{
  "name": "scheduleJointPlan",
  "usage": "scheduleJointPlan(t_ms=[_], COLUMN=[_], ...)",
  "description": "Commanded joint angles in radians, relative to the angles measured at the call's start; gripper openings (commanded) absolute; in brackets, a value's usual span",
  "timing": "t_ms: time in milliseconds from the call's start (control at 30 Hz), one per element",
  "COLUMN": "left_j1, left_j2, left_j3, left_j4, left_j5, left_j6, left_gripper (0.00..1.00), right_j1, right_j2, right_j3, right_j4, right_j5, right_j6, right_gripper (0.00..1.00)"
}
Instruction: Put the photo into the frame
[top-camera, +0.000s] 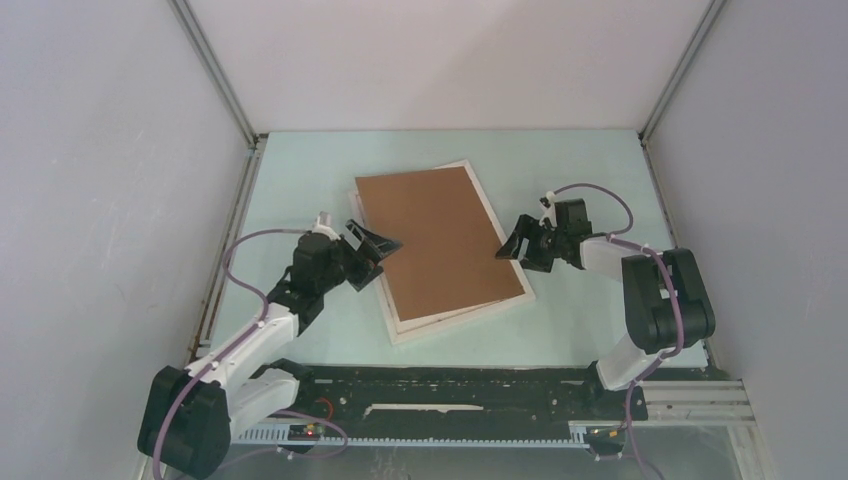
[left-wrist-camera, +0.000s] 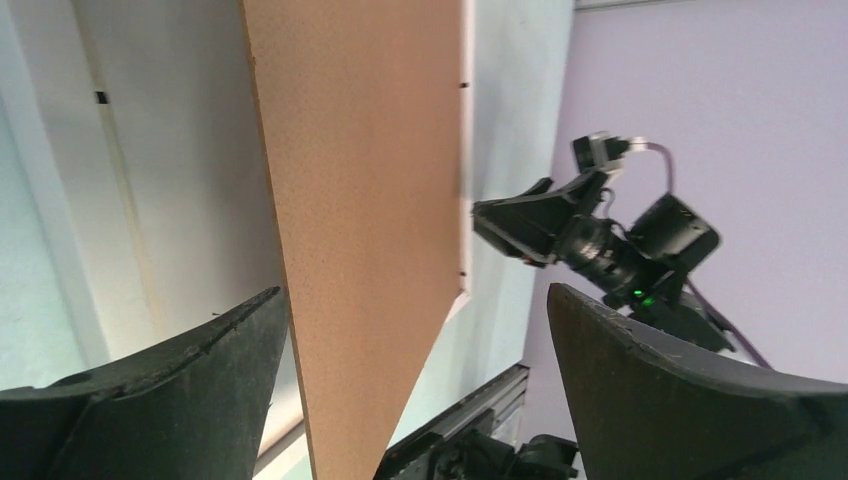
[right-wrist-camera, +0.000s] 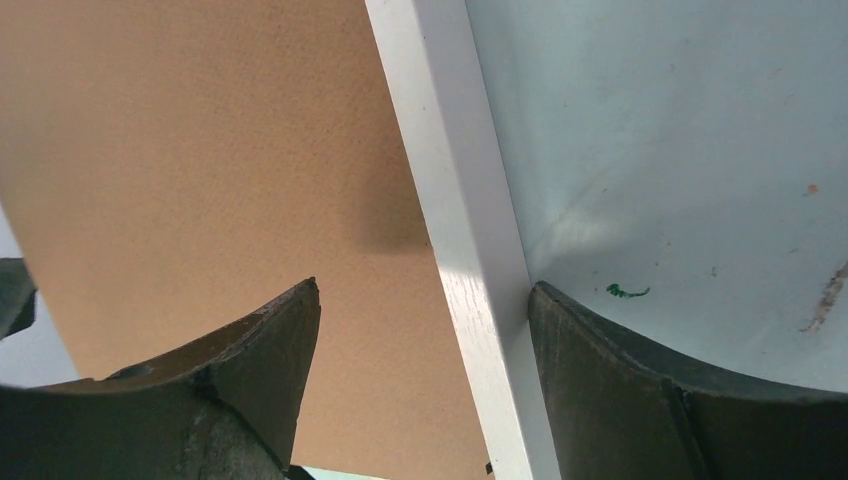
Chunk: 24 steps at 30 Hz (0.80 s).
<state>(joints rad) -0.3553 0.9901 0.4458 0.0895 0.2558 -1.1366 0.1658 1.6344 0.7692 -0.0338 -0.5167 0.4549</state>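
1. Both arms reach from a black rail (top-camera: 450, 385) at the near edge over the pale green table (top-camera: 310, 170). One works on either side of the stacked flat pieces.
2. Between the two sets of jaws lies a plain brown backing board (top-camera: 440, 240). It is turned slightly askew on what is under it.
3. Under the board sits the frame (top-camera: 460, 313), flat on the table. Its thin white rails show past the board along the near side and the side toward the right jaws. From the frames, I cannot tell whether the board rests flush in the frame or only on top of it.
4. The left gripper (top-camera: 383, 258) has its jaws spread wide and holds nothing. In its wrist view the board's edge runs up between the two fingers, clear of both. The frame's white rail lies past the far side of the board.
5. The right gripper (top-camera: 516, 252) also has its jaws parted and grips nothing. They straddle the frame's white side rail. The board is on the inner finger's side. The outer finger is low on the bare table, just beside the rail's outer edge.
6. A small green mark (right-wrist-camera: 627, 291) is on the table just ahead of the right jaws' outer finger.
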Motion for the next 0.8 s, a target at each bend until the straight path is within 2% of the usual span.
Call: scheduleJointPlan(t_ms=[0,367,600,767], left_j1=[-0.044,-0.079,-0.08,-0.08], left_j2=[-0.027,0.004,0.027,0.049], left_j3=[0.083,0.195,0.265,0.294], left_j4=[0.259,0.198,0.095,0.09], left_j5=[0.134,0.135,0.13,0.138], left_j6=[-0.124,-0.135,-0.079,-0.071], left_gripper=[0.95,0.93,0.94,0.94], right_j1=[0.044,0.036,0.038,0.137], right_j2=[0.006,-0.011,-0.178,-0.346], right_j3=[0.007,0.012,0.152,0.236], right_j4=[-0.075,-0.079,-0.346,-0.435], right_j5=[-0.037,-0.01,0.278,0.397], right_j6=[0.005,-0.007,-0.138,-0.263], right_gripper=[0.83,0.83,0.88,0.92])
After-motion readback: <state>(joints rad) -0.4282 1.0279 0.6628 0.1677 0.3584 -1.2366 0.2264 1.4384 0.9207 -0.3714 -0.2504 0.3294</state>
